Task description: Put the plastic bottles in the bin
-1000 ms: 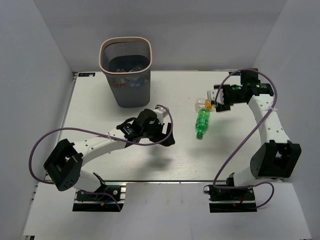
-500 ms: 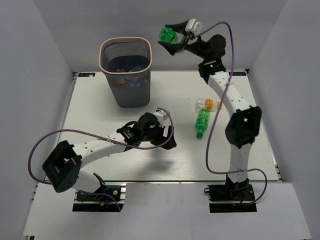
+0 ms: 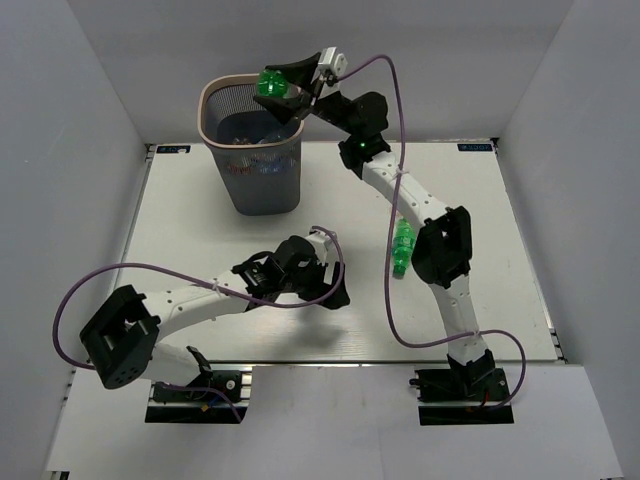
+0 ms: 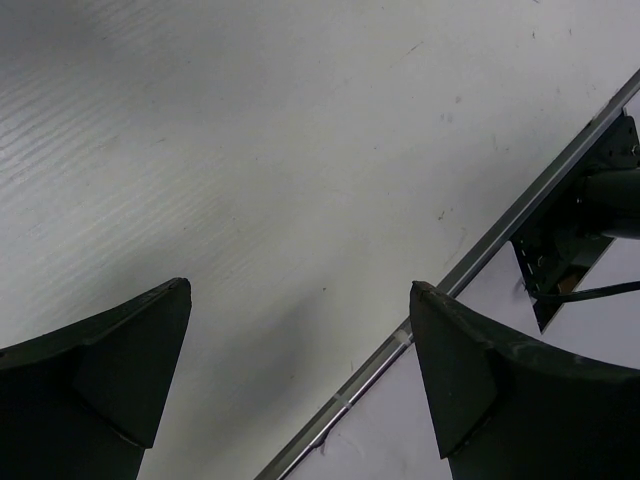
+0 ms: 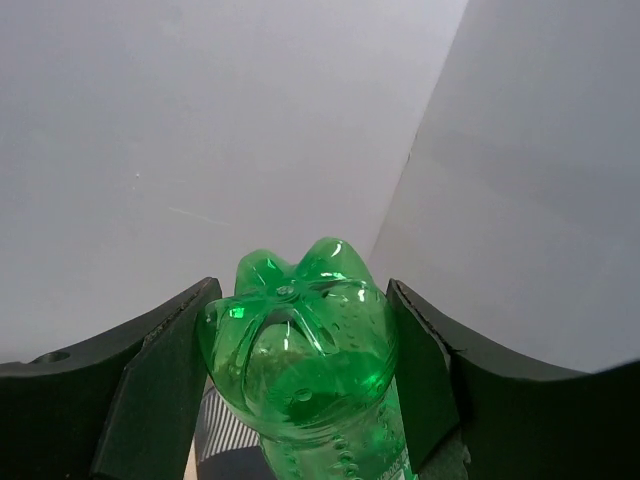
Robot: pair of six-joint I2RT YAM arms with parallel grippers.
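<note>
Right gripper (image 3: 281,86) is raised, clamped on one green plastic bottle (image 3: 271,82). In the wrist view the fingers (image 5: 165,365) press both sides of the bottle (image 5: 300,350), its lobed base towards the camera.

The bin (image 3: 262,185) is directly beneath this gripper, which hangs over the far right part of the rim. Several bottles lie inside, and bits of blue and red label show through the mesh. Can't count them.

A second green bottle (image 3: 402,250) lies on the table (image 3: 200,220), well below and to the right of the gripper, partly hidden by the right arm. Green bottles in view: two.

Left gripper (image 3: 328,288) is low over the table, well apart from the bin. Its jaws are spread wide with nothing between them (image 4: 300,300), only bare table (image 4: 250,150) underneath.
</note>
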